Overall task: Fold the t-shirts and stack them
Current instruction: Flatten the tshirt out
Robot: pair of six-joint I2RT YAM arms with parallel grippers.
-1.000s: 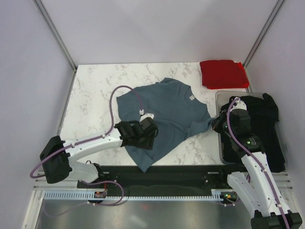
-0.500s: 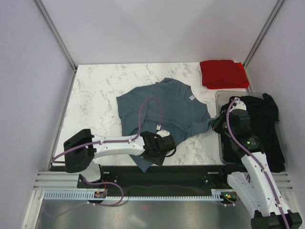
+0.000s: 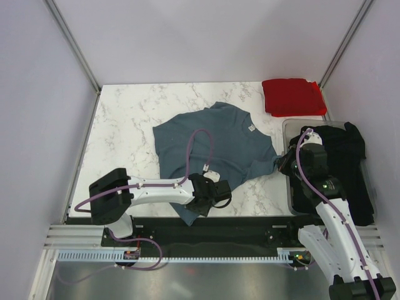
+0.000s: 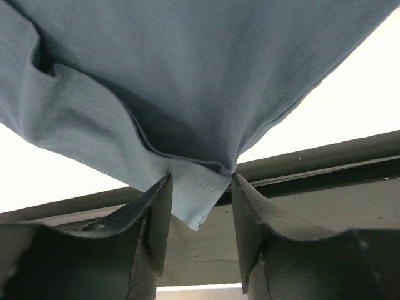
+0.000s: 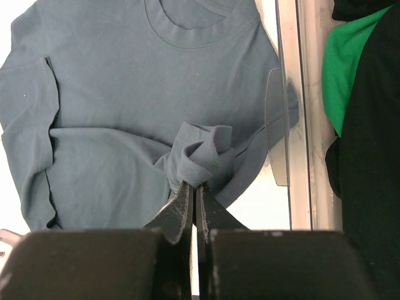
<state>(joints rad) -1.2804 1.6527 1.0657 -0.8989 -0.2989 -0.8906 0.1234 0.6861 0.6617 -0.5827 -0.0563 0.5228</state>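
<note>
The slate blue-grey t-shirt [image 3: 219,140] lies spread and rumpled on the marble table, neck label toward the back. My left gripper [image 3: 195,211] is at the shirt's near hem corner by the table's front edge. In the left wrist view it [image 4: 201,187] is open, with the hem corner [image 4: 197,197] hanging between the jaws. My right gripper [image 3: 279,164] is shut on the bunched right sleeve [image 5: 203,156] of the blue-grey shirt [image 5: 125,94]. A folded red t-shirt [image 3: 292,97] lies at the back right. Black shirts [image 3: 350,162] are heaped in the bin.
A grey bin [image 3: 289,128] stands at the right edge of the table; its rim [image 5: 300,125] runs close beside my right gripper. A green cloth [image 5: 344,56] shows among the black ones. A black rail [image 4: 325,156] runs along the table's front edge.
My left arm has swung from the shirt's middle down and right to its near hem corner at the front edge. The right arm has stayed still, holding the sleeve.
</note>
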